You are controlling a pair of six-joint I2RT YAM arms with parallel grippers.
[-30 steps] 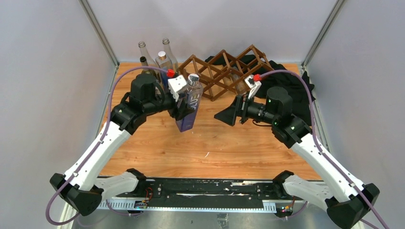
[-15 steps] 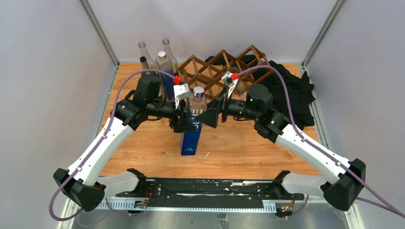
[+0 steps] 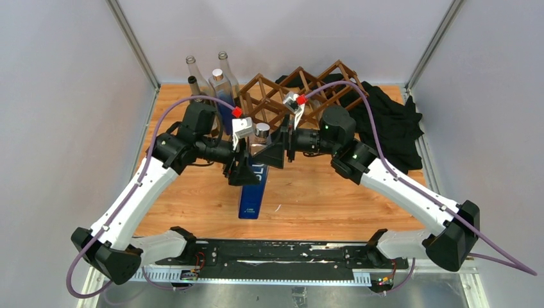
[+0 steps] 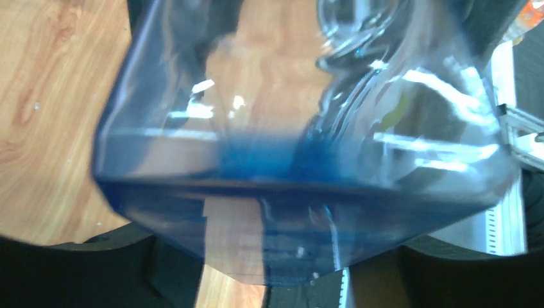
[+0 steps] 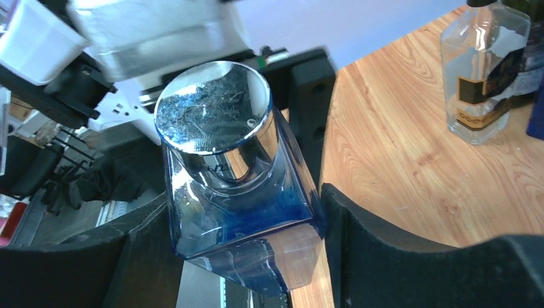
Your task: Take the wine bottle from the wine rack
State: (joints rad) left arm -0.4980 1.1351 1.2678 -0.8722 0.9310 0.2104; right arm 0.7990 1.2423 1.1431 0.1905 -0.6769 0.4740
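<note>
The wine bottle [image 3: 252, 192] is a square blue glass bottle with a silver cap. It stands nearly upright in front of the wine rack [image 3: 289, 96], a dark brown lattice at the back. Its base is well above the wood table. My left gripper [image 3: 246, 168] is opening on the bottle's upper body from the left. The bottle fills the left wrist view [image 4: 301, 160]. My right gripper [image 3: 266, 151] is closed on the bottle. Its fingers [image 5: 385, 256] closely flank the bottle's shoulder [image 5: 237, 212] below the cap [image 5: 212, 106].
Several other glass bottles [image 3: 218, 80] stand at the back left, one with a label in the right wrist view [image 5: 484, 70]. A black cloth [image 3: 391, 119] lies behind and to the right of the rack. Bare wood table [image 3: 321, 205] lies in front.
My left gripper brought the bottle down and forward and turned it upright. My right arm swung left, and its fingers now grip the bottle's shoulder.
</note>
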